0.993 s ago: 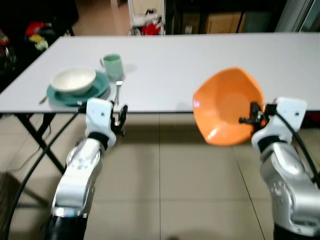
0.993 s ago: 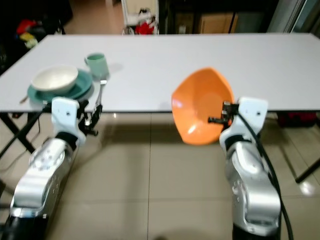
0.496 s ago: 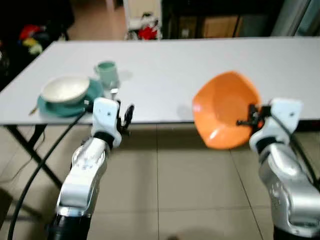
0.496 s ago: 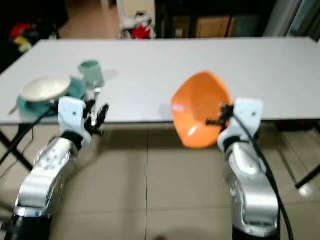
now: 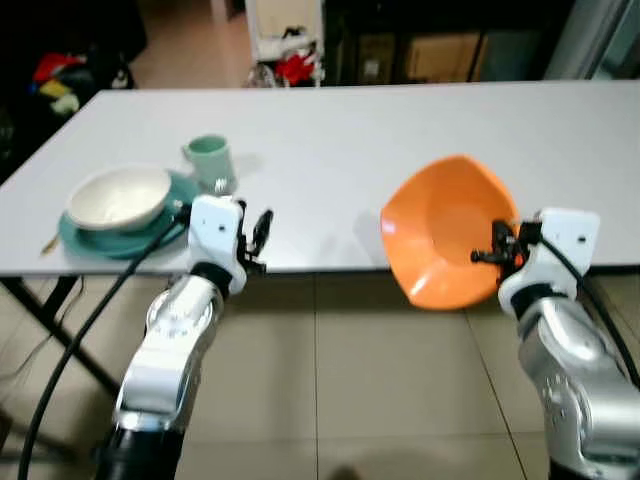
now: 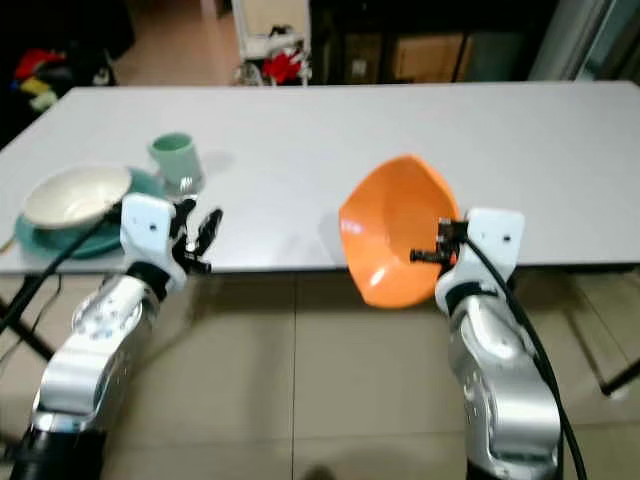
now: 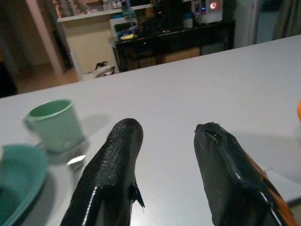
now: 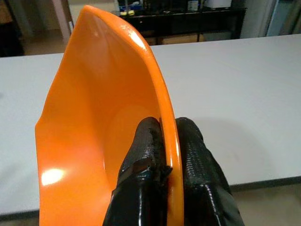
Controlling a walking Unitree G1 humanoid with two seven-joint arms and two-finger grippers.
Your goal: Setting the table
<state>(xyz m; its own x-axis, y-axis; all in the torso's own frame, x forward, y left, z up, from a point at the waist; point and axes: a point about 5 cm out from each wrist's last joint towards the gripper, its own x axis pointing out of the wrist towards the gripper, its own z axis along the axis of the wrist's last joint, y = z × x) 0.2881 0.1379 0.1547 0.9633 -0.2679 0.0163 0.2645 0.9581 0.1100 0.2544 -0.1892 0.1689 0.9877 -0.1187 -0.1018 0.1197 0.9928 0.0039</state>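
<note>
An orange bowl [image 5: 445,230] is held on edge, tilted, at the white table's [image 5: 330,130] near edge, its hollow facing me. My right gripper [image 5: 497,256] is shut on its rim; the right wrist view has the black fingers [image 8: 148,155] pinching that rim [image 8: 164,122]. My left gripper [image 5: 262,232] is open with nothing in it, just off the table's front edge to the right of the place setting. That setting is a white bowl [image 5: 118,195] on a teal plate [image 5: 105,238], with a green cup [image 5: 210,160] behind it and a fork head [image 7: 76,161] beside the cup.
A black cable [image 5: 70,340] runs from my left arm down toward the tiled floor [image 5: 330,380]. Black table legs [image 5: 45,320] stand under the left end. Dark furniture and red items [image 5: 295,65] lie beyond the far edge.
The camera has come nearer the table, so everything has shifted. My left gripper has moved slightly at the table's edge. The orange bowl stays gripped by my right gripper, now over the edge.
</note>
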